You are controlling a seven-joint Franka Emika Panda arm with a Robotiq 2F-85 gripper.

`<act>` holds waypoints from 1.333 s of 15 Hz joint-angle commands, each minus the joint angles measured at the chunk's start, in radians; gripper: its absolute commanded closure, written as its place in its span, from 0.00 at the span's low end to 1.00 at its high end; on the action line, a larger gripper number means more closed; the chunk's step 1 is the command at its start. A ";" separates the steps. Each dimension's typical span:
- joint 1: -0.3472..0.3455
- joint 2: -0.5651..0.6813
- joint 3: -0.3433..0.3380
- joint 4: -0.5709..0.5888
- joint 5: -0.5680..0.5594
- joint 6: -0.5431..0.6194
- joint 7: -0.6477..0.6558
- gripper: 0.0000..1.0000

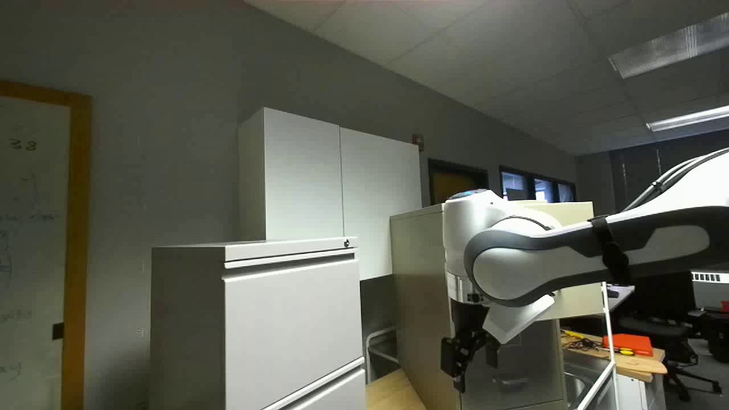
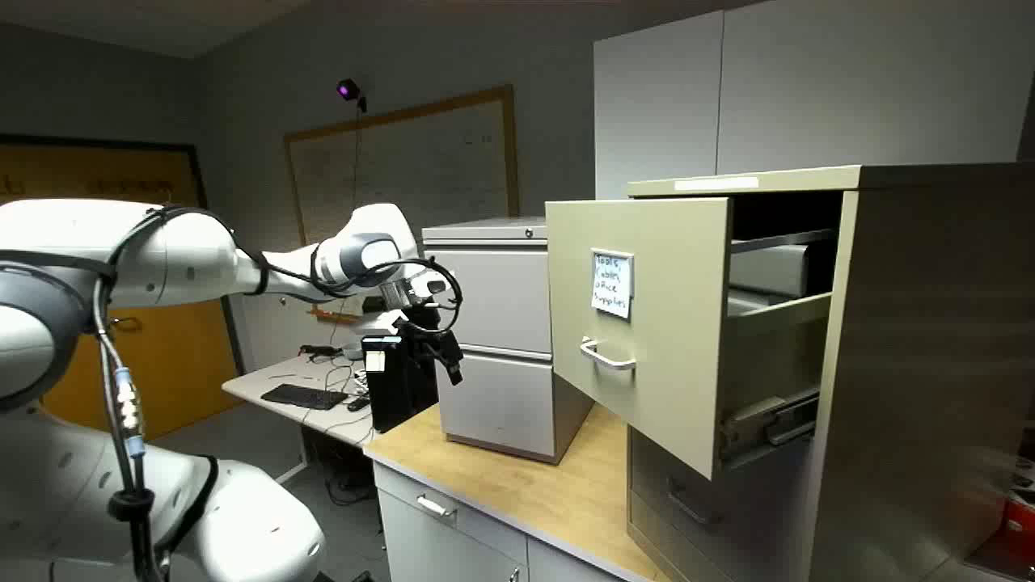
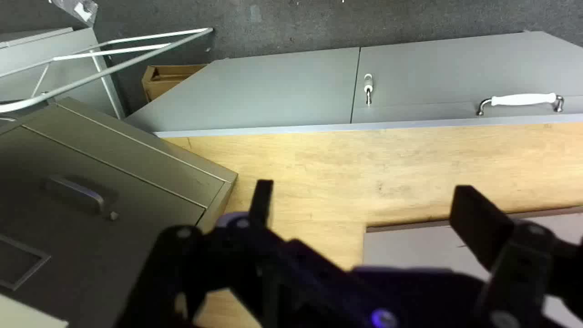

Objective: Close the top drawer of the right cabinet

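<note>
Projecting from the right cabinet (image 2: pixel 930 347), the top drawer (image 2: pixel 683 331) stands extended in an exterior view, a grey boxlike object (image 2: pixel 768 271) visible inside it. A white label (image 2: pixel 612 284) on its face bears handwriting: “Tools, Cables, Office Supplies.” The drawer faces the left foreground of that view, its depth axis running level, outward from the cabinet. In the wrist view, the gripper (image 3: pixel 364 196) holds its fingers (image 3: pixel 478 223) spread well apart, with wooden countertop (image 3: pixel 410 168) showing between them.
</note>
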 commanded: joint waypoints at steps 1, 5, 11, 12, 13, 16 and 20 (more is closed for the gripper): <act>0.015 0.002 -0.011 0.004 -0.009 -0.002 0.008 0.00; 0.015 -0.001 -0.011 0.005 -0.009 0.000 0.008 0.00; 0.010 0.001 -0.011 0.011 -0.014 -0.011 0.014 0.00; 0.004 0.002 -0.010 0.017 -0.018 -0.019 0.018 0.00; -0.001 0.002 -0.011 0.023 -0.021 -0.028 0.023 0.00; -0.036 -0.017 0.003 0.035 -0.048 -0.053 0.086 0.00; -0.095 -0.067 0.010 0.036 -0.094 -0.057 0.223 0.25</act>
